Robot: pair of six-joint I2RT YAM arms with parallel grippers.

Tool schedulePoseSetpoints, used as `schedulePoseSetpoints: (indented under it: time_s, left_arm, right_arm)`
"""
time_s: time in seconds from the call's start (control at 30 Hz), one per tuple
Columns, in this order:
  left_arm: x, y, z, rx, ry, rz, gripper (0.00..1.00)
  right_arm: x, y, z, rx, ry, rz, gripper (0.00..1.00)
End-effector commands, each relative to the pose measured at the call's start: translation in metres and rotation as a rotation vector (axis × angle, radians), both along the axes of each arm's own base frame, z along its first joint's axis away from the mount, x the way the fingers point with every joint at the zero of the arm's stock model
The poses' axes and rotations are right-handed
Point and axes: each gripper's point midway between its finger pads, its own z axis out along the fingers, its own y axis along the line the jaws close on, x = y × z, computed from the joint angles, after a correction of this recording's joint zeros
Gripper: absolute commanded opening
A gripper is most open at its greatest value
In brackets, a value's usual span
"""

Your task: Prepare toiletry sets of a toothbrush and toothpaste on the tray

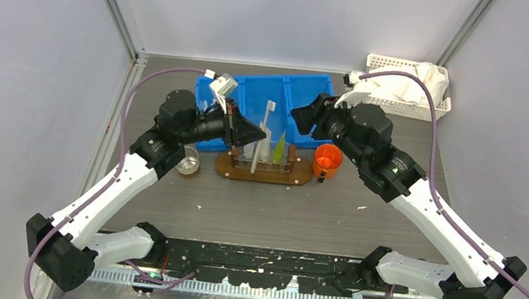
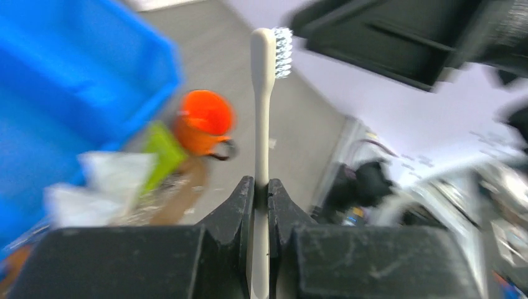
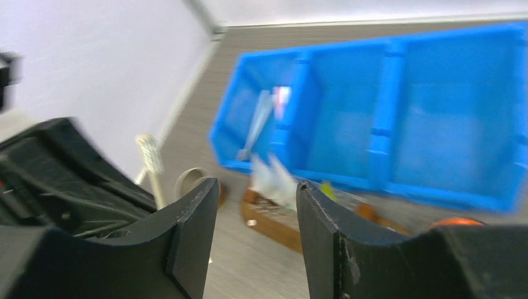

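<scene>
My left gripper (image 1: 248, 131) is shut on a pale toothbrush (image 1: 261, 138) and holds it with the bristles up, over the left part of the dark-brown tray (image 1: 233, 168). The wrist view shows the handle (image 2: 262, 124) pinched between the fingertips (image 2: 246, 193). A white toothpaste tube (image 1: 264, 149) and a yellow-green tube (image 1: 279, 147) stand on the tray; both show blurred in the left wrist view, white (image 2: 99, 180) and green (image 2: 163, 146). My right gripper (image 1: 303, 116) is open and empty, above the blue bin's front edge, right of the toothbrush (image 3: 149, 152). The teal-capped tube is not in view.
The blue three-compartment bin (image 1: 305, 94) lies behind the tray, with more toothbrushes (image 3: 261, 118) in its left compartment. An orange cup (image 1: 326, 159) stands right of the tray and a metal cup (image 1: 188, 160) left of it. A white lattice basket (image 1: 408, 79) sits at the back right.
</scene>
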Motion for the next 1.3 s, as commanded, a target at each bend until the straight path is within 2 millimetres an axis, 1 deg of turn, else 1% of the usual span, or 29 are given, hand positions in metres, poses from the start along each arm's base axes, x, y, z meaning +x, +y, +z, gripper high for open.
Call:
schedulePoseSetpoints:
  time_s: [0.0, 0.03, 0.1, 0.13, 0.2, 0.33, 0.4, 0.53, 0.67, 0.8, 0.87, 1.03, 1.27]
  left_arm:
    - [0.056, 0.06, -0.028, 0.233, -0.06, 0.459, 0.04]
    - [0.066, 0.073, -0.033, 0.266, -0.061, 0.545, 0.03]
    - [0.083, 0.103, -0.045, 0.332, -0.06, 0.732, 0.02]
    - [0.088, 0.115, -0.048, 0.349, -0.062, 0.806, 0.02]
    - [0.093, 0.138, -0.054, 0.375, -0.069, 0.93, 0.02]
    - [0.094, 0.179, -0.063, 0.436, -0.083, 1.138, 0.02]
    - [0.092, 0.195, -0.061, 0.445, -0.109, 1.216, 0.02]
    - [0.087, 0.219, -0.062, 0.49, -0.14, 1.326, 0.02]
    - [0.08, 0.237, -0.074, 0.519, -0.137, 1.407, 0.02]
    - [0.077, 0.245, -0.089, 0.521, -0.146, 1.453, 0.02]
    - [0.075, 0.249, -0.096, 0.525, -0.153, 1.476, 0.02]
    - [0.079, 0.248, -0.104, 0.487, -0.199, 1.485, 0.02]
    - [0.089, 0.243, -0.117, 0.503, -0.213, 1.479, 0.02]
  right_arm:
    - [0.023, -0.07, -0.01, -0.138, 0.058, -0.387, 0.56]
    - [0.023, -0.07, -0.016, -0.165, 0.073, -0.386, 0.56]
    - [0.022, -0.058, -0.025, -0.193, 0.099, -0.325, 0.56]
    - [0.02, -0.048, -0.029, -0.198, 0.115, -0.273, 0.56]
    - [0.021, -0.034, -0.038, -0.216, 0.142, -0.214, 0.56]
    - [0.022, -0.017, -0.056, -0.249, 0.179, -0.136, 0.56]
    - [0.022, -0.009, -0.064, -0.259, 0.196, -0.105, 0.56]
    - [0.022, 0.0, -0.075, -0.263, 0.22, -0.064, 0.56]
    - [0.021, 0.006, -0.085, -0.263, 0.237, -0.042, 0.55]
    - [0.018, 0.01, -0.097, -0.261, 0.261, -0.017, 0.55]
    - [0.017, 0.01, -0.103, -0.265, 0.269, -0.018, 0.55]
    - [0.015, 0.008, -0.118, -0.284, 0.286, -0.011, 0.55]
    - [0.014, 0.014, -0.132, -0.279, 0.304, 0.011, 0.55]
